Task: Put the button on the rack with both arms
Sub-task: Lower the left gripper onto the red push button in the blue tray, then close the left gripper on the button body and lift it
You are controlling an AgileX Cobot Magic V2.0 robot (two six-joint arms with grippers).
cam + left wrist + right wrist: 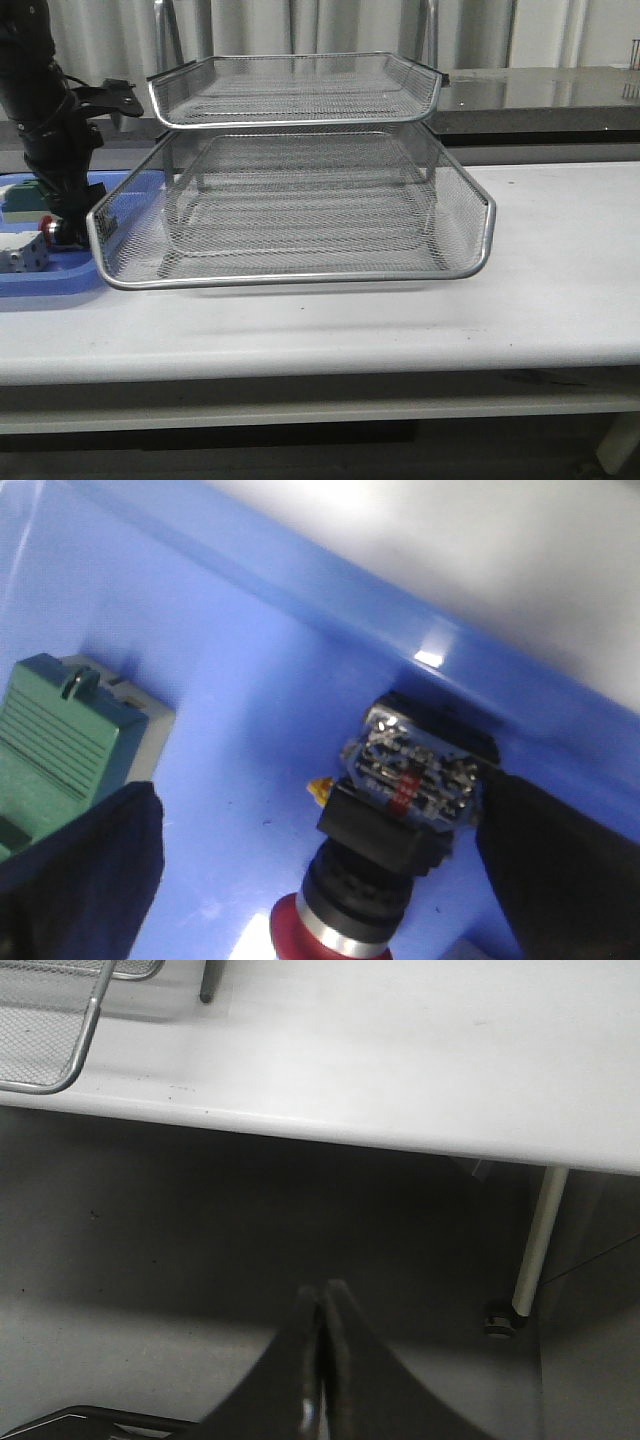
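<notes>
The button [375, 845] lies on its side in the blue tray, with its red head, silver collar, black body and clear rear block all showing. My left gripper [320, 810] is open and straddles it, one dark finger [80, 870] well clear on one side and the other finger [560, 870] close against the rear block. In the front view the button [46, 233] shows as a red spot under the left arm, left of the silver wire-mesh rack [300, 190]. My right gripper [325, 1295] is shut and empty, beyond the table's front edge over the floor.
The blue tray [60, 277] at the table's left end also holds a green block [60, 740] and a white boxy component [20, 255]. A tray wall [330, 610] runs just behind the button. The right wrist view shows a rack corner [60, 1030] and a table leg [535, 1240].
</notes>
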